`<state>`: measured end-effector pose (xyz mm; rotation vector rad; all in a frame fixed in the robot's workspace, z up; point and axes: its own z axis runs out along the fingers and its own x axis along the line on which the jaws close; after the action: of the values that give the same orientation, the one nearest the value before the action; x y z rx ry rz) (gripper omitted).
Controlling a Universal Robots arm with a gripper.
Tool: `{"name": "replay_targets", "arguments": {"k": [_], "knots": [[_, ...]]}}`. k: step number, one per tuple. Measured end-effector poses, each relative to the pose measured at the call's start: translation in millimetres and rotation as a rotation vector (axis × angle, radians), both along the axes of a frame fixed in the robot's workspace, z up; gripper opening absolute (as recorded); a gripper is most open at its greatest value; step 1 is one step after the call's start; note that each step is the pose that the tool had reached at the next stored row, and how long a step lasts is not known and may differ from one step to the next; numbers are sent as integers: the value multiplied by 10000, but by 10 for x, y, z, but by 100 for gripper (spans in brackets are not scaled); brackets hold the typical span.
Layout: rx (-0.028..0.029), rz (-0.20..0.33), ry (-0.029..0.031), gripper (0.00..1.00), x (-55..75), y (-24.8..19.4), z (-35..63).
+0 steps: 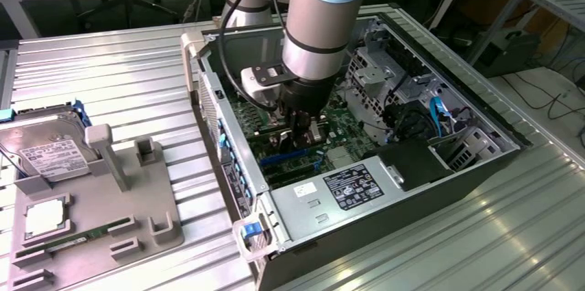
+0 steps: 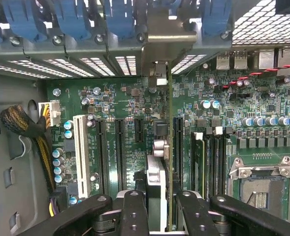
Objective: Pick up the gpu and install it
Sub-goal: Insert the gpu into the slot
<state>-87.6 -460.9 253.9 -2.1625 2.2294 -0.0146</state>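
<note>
My gripper [image 1: 306, 132] is down inside the open computer case [image 1: 475, 142], over the green motherboard [image 1: 343, 123]. It is shut on the gpu [image 2: 159, 169], which stands edge-on between the two black fingers [image 2: 135, 211]. In the wrist view the card's thin green board runs toward the rear slot openings, and its silver bracket end [image 2: 159, 73] is close to the case's back wall. The card stands among the black expansion slots [image 2: 119, 152]. Whether it sits in a slot I cannot tell. In the exterior view the gpu [image 1: 314, 135] is mostly hidden by the gripper.
A grey parts holder [image 1: 137, 202] at the exterior view's left carries a silver hard drive [image 1: 51, 157], a processor chip [image 1: 46, 219] and a memory stick [image 1: 78, 242]. Inside the case are the power supply [image 1: 352, 187], drive cages [image 1: 384, 79], the CPU socket [image 2: 263, 189] and blue slot latches [image 2: 68, 19].
</note>
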Motion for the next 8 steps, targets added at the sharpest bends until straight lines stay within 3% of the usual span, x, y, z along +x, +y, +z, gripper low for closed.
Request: {"name": "replay_targets", "arguments": {"k": [8], "knots": [[11,-1,1,28,0,1,-12]]}}
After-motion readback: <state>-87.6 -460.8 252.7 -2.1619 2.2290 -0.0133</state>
